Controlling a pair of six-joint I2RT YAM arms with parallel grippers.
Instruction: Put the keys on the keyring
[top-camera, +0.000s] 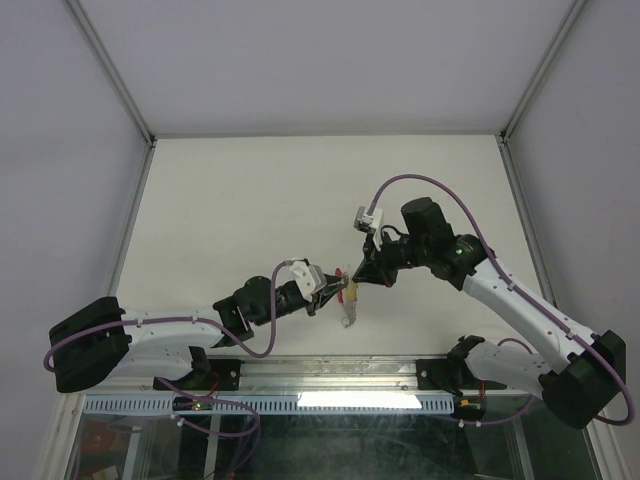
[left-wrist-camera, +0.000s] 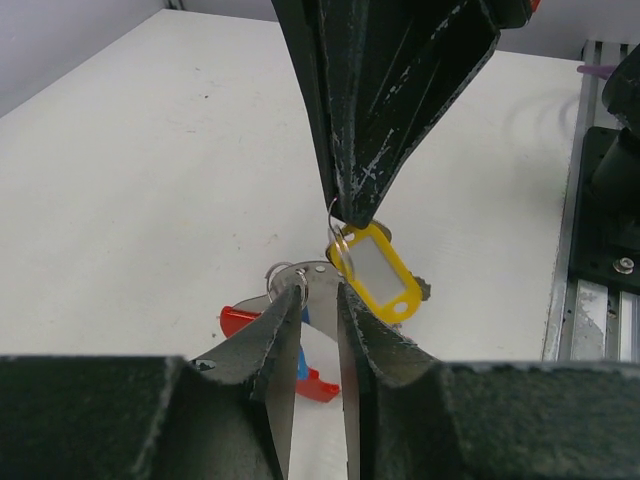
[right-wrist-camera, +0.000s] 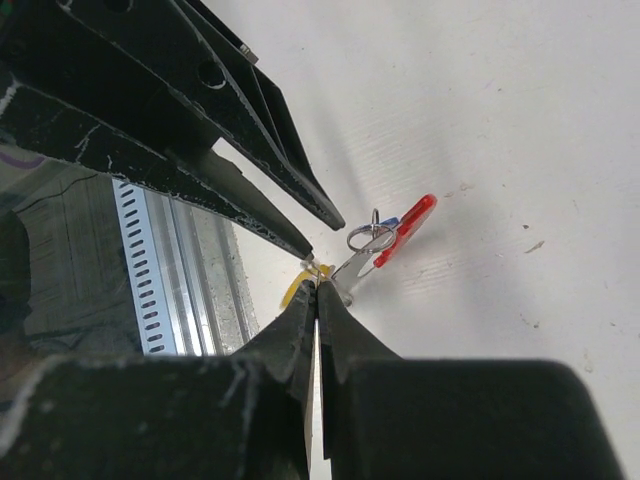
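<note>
Lower centre in the left wrist view, the left gripper (left-wrist-camera: 320, 292) is nearly closed, pinching silvery metal of the keyring (left-wrist-camera: 240, 321). The keyring's red tab and the blue key (left-wrist-camera: 304, 322) lie just left of the fingers. To their right, the right gripper (left-wrist-camera: 357, 212) is closed tight on the wire loop of the yellow key (left-wrist-camera: 380, 275).

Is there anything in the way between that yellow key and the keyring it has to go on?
Nothing visible does. The yellow key, pinched in the right gripper, hangs right beside the keyring held by the left gripper; only the grippers themselves crowd the spot.
</note>
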